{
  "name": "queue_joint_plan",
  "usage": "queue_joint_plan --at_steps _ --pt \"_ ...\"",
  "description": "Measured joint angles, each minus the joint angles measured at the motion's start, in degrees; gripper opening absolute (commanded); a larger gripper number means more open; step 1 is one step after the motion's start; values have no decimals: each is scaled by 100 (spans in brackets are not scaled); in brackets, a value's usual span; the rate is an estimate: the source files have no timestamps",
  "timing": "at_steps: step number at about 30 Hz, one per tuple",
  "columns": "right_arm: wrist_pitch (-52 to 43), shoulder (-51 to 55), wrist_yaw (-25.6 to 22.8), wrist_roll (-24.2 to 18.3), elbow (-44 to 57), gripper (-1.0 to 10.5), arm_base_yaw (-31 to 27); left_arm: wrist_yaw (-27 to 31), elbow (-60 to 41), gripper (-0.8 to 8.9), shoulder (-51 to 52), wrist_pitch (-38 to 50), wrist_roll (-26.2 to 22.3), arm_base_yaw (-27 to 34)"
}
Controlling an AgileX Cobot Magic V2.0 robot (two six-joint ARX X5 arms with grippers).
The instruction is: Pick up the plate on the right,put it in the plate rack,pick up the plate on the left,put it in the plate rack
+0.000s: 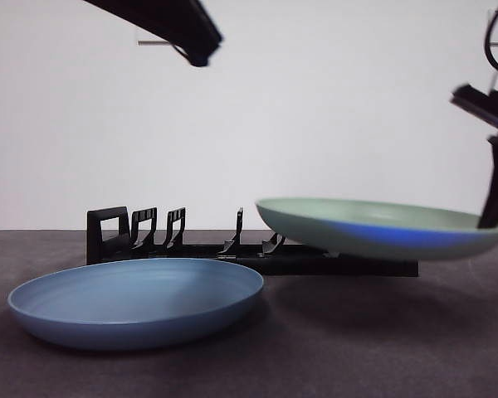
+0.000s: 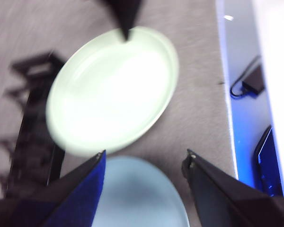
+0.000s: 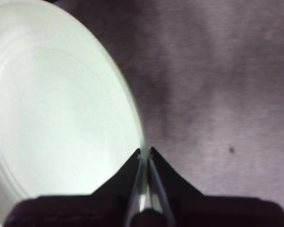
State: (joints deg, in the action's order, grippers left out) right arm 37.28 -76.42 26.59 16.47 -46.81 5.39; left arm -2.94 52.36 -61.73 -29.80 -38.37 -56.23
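Dark grey cloth covers the worktop (image 1: 382,348) before a plain white wall. On it lies the blue plate (image 1: 137,301), just in front of the black plate rack (image 1: 191,245). Right claw (image 3: 145,156) is clamped on the rim of the pale green plate (image 1: 382,228), held nearly level, clear of the worktop in front of the rack's right end. Left claw (image 2: 144,163) hangs high above both plates, jaws apart, holding nothing.

Black two-jawed pincers on dark arms

The left pincer (image 2: 144,158) has broad, wedge-shaped black jaws with a blue sheen; the right pincer (image 3: 145,152) has slim pointed black jaws, a black cable looping above its arm.
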Motion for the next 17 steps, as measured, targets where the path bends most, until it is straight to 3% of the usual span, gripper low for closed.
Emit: queue_joint_plan --at_steps 14,17 --pt "184 0 96 26 -485 -17 1110 608 2 277 -1353 223 -621 -516" --pt "175 0 450 39 -522 -17 1143 638 2 145 -1384 225 -728 -538"
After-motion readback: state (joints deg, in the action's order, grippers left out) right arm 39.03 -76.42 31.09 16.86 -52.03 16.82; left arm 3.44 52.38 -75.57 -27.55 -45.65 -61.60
